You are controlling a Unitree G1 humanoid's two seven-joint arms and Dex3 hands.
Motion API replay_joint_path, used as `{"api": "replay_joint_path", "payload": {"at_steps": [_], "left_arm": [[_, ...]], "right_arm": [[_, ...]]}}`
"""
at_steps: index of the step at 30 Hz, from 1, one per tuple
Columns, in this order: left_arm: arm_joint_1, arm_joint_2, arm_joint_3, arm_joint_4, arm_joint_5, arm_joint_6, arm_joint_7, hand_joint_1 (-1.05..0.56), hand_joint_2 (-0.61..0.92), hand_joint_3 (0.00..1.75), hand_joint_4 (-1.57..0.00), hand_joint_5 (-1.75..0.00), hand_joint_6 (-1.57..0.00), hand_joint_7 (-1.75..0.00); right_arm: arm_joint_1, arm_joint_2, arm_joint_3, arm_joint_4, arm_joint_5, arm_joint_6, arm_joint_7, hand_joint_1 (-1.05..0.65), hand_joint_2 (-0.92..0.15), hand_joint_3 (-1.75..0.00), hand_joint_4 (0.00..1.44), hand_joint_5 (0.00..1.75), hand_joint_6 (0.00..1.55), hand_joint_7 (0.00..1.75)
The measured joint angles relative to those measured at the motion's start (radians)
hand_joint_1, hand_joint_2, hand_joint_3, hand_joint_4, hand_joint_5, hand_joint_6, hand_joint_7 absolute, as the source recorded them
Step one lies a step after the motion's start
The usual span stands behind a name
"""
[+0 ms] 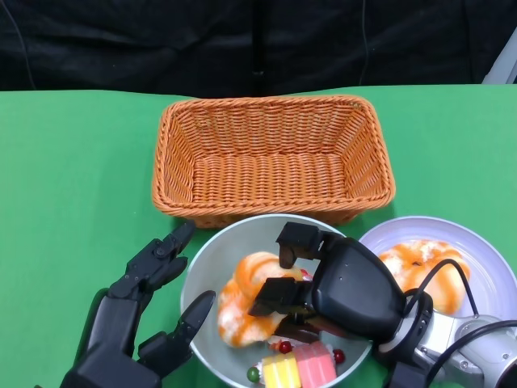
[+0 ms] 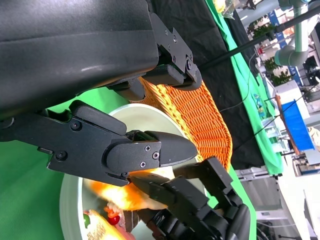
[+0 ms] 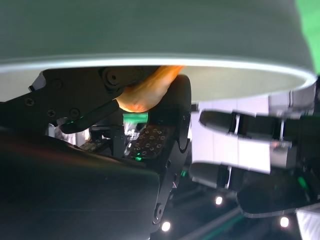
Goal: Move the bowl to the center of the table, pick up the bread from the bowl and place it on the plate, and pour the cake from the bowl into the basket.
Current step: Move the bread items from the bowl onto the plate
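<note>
Right hand [image 1: 303, 279] inside bowl [image 1: 212, 252], fingers closed around bread [image 1: 242, 311]. Cake [image 1: 297, 364] at bowl's near edge. Left hand [image 1: 149, 307] open, fingers spread at bowl's left rim. Basket [image 1: 271, 153] behind bowl; plate [image 1: 477, 250] right, holding another bread [image 1: 412, 260].

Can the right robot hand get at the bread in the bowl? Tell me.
Probably yes. The right robot hand is already inside the bowl, fingers around the bread; nothing lies between them.
</note>
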Motion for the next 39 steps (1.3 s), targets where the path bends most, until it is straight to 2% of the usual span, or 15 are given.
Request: {"api": "replay_joint_path", "payload": {"at_steps": [2,3,4,6,7,9,11,14,17,20,22,26,33,39], "left_arm": [[0.001,0.000,0.000,0.000,0.000,0.000,0.000,-0.64,0.92,0.51,-0.14,-0.71,-0.40,-0.01],[0.001,0.000,0.000,0.000,0.001,0.000,0.000,-0.64,0.92,0.51,-0.14,-0.71,-0.40,-0.01],[0.001,0.001,0.000,0.000,0.004,0.000,0.000,-0.64,0.92,0.51,-0.15,-0.71,-0.40,-0.01],[0.001,0.001,0.000,0.000,0.004,0.000,0.000,-0.63,0.92,0.51,-0.14,-0.70,-0.40,-0.01],[0.001,0.001,0.000,0.000,0.004,0.000,0.000,-0.63,0.92,0.51,-0.14,-0.70,-0.40,-0.01],[0.001,0.001,0.000,0.000,0.004,0.000,0.000,-0.63,0.92,0.51,-0.15,-0.70,-0.40,-0.01],[0.002,0.002,0.000,0.000,0.004,0.000,-0.001,-0.63,0.92,0.51,-0.15,-0.70,-0.40,-0.01],[0.002,0.003,0.000,0.000,0.004,0.000,-0.001,-0.64,0.92,0.51,-0.15,-0.70,-0.40,-0.01],[0.002,0.004,0.000,0.000,0.004,0.000,-0.001,-0.64,0.92,0.51,-0.15,-0.70,-0.39,-0.01],[0.001,0.005,0.002,0.002,0.002,0.000,-0.002,-0.62,0.92,0.51,-0.16,-0.70,-0.40,-0.01],[0.000,0.006,0.002,0.003,0.001,0.000,-0.002,-0.62,0.92,0.51,-0.16,-0.70,-0.40,-0.01],[0.000,0.007,0.004,0.006,-0.009,0.000,-0.002,-0.63,0.92,0.51,-0.15,-0.69,-0.40,-0.01],[0.001,0.017,0.016,0.015,-0.031,-0.001,-0.011,-0.64,0.92,0.50,-0.15,-0.69,-0.39,-0.01],[-0.006,0.026,0.022,0.022,-0.035,-0.002,-0.020,-0.64,0.92,0.50,-0.15,-0.70,-0.40,-0.01]], "right_arm": [[-0.008,0.001,0.009,0.010,0.000,0.006,-0.018,-0.22,-0.82,-0.02,0.96,1.75,0.99,1.12],[-0.010,0.001,0.012,0.011,0.000,0.007,-0.027,-0.19,-0.83,-0.07,0.95,1.75,0.87,1.38],[-0.012,0.001,0.012,0.010,0.000,0.007,-0.039,-0.17,-0.81,-0.13,0.95,1.75,0.82,1.47],[-0.014,-0.005,0.007,-0.010,0.003,0.006,-0.055,-0.16,-0.48,-0.78,0.95,1.75,0.79,1.53],[-0.016,-0.008,0.000,-0.024,0.005,0.006,-0.063,-0.15,-0.34,-1.06,0.96,1.75,0.78,1.60],[-0.020,-0.019,-0.017,-0.054,0.013,0.005,-0.077,-0.13,-0.24,-1.30,0.97,1.75,0.77,1.69],[-0.020,-0.036,-0.040,-0.092,0.036,-0.006,-0.073,-0.12,-0.19,-1.44,0.98,1.75,0.76,1.73],[-0.011,-0.057,-0.077,-0.156,0.082,-0.021,-0.033,-0.10,-0.16,-1.46,0.98,1.75,0.79,1.74],[0.023,-0.080,-0.132,-0.234,0.169,-0.057,0.029,-0.11,-0.16,-1.40,0.98,1.75,0.78,1.75],[0.069,-0.091,-0.185,-0.297,0.251,-0.086,0.098,-0.10,-0.09,-1.59,0.97,1.75,0.76,1.74],[0.105,-0.096,-0.221,-0.345,0.301,-0.099,0.151,-0.11,-0.07,-1.67,0.98,1.75,0.83,1.63],[0.167,-0.099,-0.287,-0.423,0.373,-0.126,0.233,-0.12,-0.01,-1.74,0.99,1.75,0.88,1.54],[0.287,-0.128,-0.430,-0.570,0.482,-0.152,0.375,-0.09,-0.05,-1.75,0.97,1.75,0.89,1.51],[0.370,-0.153,-0.569,-0.611,0.561,-0.158,0.458,-0.05,0.00,-1.75,0.95,1.74,0.90,1.49]]}}
